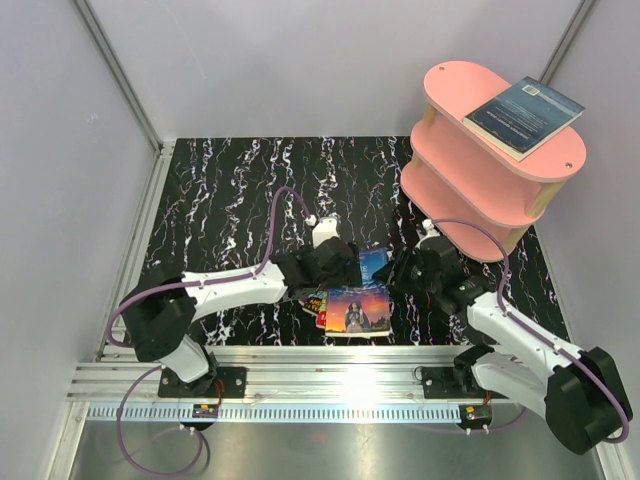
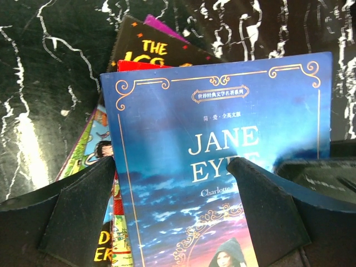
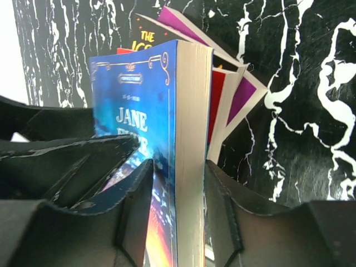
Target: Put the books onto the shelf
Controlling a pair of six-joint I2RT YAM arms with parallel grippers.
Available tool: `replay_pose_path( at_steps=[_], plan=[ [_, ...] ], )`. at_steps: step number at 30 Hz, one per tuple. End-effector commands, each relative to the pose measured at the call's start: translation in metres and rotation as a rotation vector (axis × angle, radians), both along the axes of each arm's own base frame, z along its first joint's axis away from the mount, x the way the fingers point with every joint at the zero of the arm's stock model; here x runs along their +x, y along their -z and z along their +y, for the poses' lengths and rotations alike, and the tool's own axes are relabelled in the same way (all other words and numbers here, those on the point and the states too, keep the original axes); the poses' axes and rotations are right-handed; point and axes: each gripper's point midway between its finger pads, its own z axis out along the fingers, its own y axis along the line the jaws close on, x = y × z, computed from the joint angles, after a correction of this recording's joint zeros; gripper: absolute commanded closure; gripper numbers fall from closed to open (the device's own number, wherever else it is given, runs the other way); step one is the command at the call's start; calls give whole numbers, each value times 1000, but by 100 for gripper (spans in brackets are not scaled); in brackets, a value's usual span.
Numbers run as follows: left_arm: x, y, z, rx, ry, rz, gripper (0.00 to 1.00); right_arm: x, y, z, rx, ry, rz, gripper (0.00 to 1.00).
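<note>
A blue Jane Eyre book [image 1: 358, 308] tops a fanned pile of books near the table's front middle. Under it lie a red book [image 2: 133, 65], a black-covered cartoon book [image 2: 150, 50] and a purple one [image 3: 242, 97]. My left gripper [image 2: 173, 164] hovers open over the Jane Eyre cover [image 2: 222, 128], one finger at its left edge, the other over the title. My right gripper [image 3: 178, 166] comes in from the right, its fingers against the cover and the back of the Jane Eyre book [image 3: 139, 94]. The pink shelf [image 1: 480, 190] stands at the back right, with a dark-blue book [image 1: 523, 115] on its top board.
The black marbled mat [image 1: 230, 200] covers the table. White walls close in the left, back and right sides. An aluminium rail [image 1: 320, 365] runs along the near edge at the arm bases. The shelf's lower boards [image 1: 455, 215] overhang the mat beside my right arm.
</note>
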Motion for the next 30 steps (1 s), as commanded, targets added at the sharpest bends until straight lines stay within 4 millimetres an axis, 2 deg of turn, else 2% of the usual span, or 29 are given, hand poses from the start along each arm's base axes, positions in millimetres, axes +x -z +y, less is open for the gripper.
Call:
replay_pose_path(
  at_steps=[1, 3, 9, 13, 16, 20, 25, 30],
  plan=[
    [1, -6, -14, -47, 9, -8, 9, 10, -53, 11, 56, -34, -112, 51],
    [2, -7, -15, -49, 11, -12, 9, 11, -58, 14, 64, -41, -113, 49],
    [3, -6, -16, -50, 12, -11, 9, 9, -42, 17, 68, -40, -55, 46],
    [2, -2, -16, -40, 16, -7, 9, 7, -53, 17, 87, -42, -65, 43],
    [2, -1, -17, -41, 15, -4, 9, 8, -72, 17, 89, -39, -84, 41],
    [3, -1, -19, -44, 18, -4, 9, 6, -85, 19, 109, -48, -96, 39],
    [3, -1, -20, -48, 19, -3, 9, 4, -78, 22, 126, -51, -76, 39],
    [2, 3, -19, -43, 18, 4, 9, 1, -80, 33, 197, -77, -84, 39]
  ],
)
